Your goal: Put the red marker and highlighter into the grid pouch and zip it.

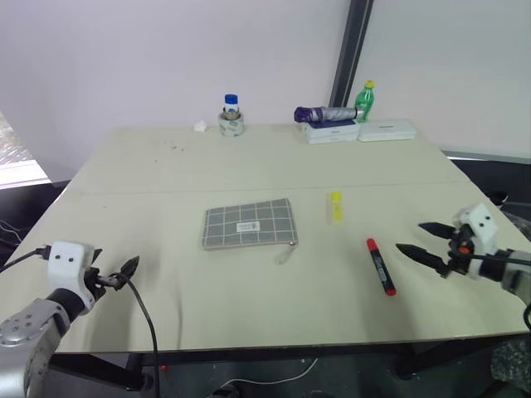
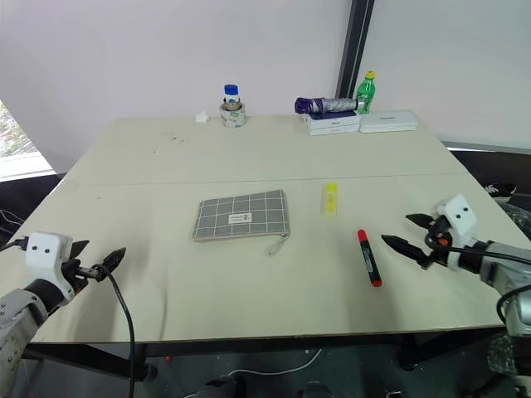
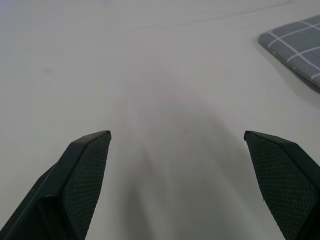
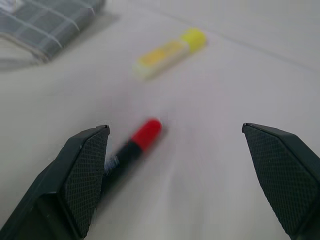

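Two claws hang over a wide, pale beige desk (image 1: pixel 166 166), both spread apart and carrying nothing. Taking the desk as a clock face seen from the robot, the flat rectangular grey fabric grid pouch (image 1: pixel 249 223) with white lines lies near the centre, its light zipper pull tab (image 1: pixel 286 251) trailing off the near right corner; whether the zipper is open or closed cannot be told. The slim red marker (image 1: pixel 380 266) with a black middle band lies at about four o'clock, well apart from the pouch. The short, stubby all-yellow plastic highlighter (image 1: pixel 334 206) rests at about three o'clock, between pouch and marker. The right claw (image 1: pixel 427 242) sits just beside the marker, at its three o'clock, fingers wide. The left claw (image 1: pixel 124 272) waits at about eight o'clock near the desk's front edge, also released.

Nothing has gone into the pouch yet. The likely trouble: the round marker may roll away if one finger touches it first, possibly toward the near edge. The limp pouch could slide or fold when a pen is pushed in, unless the left claw pins it.
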